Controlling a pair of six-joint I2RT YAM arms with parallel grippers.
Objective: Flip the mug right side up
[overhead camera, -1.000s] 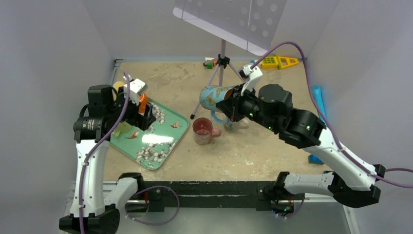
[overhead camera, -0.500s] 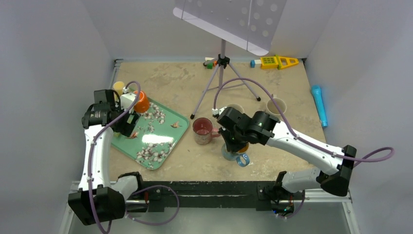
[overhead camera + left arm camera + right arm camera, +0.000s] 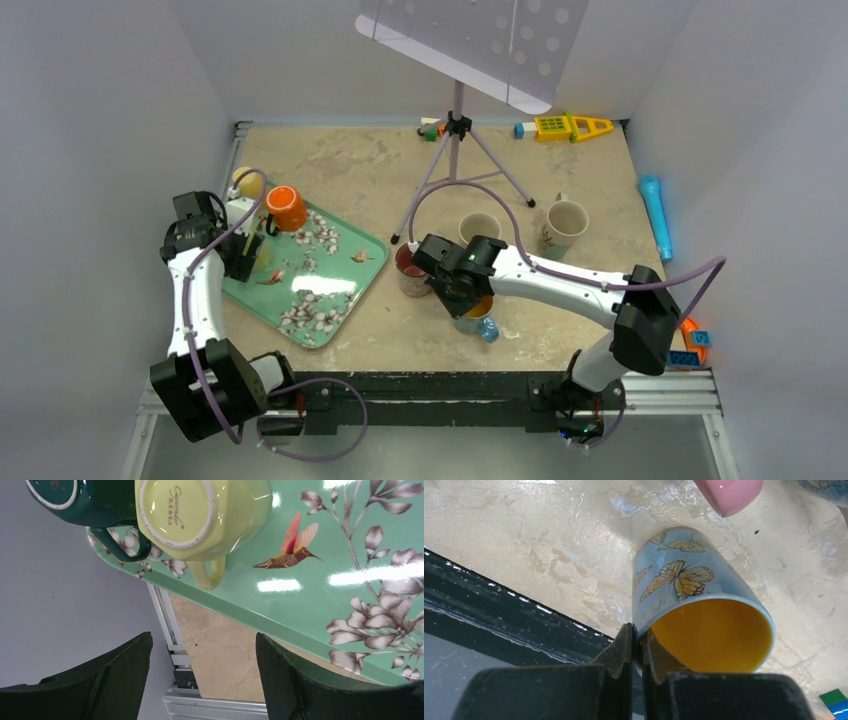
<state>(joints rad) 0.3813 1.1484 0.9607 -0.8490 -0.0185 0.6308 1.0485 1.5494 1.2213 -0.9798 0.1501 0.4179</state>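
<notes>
Right arm [image 3: 560, 280] bends low, right hand [image 3: 638, 636] pinching the butterfly mug [image 3: 684, 582]; left hand [image 3: 202, 647] spread wide.

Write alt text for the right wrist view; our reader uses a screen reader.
The right tool pinches the rim of a blue butterfly mug with a yellow inside, its base on the beige table. The edge of a pink mug shows at the top; a black rail crosses the lower left.
</notes>
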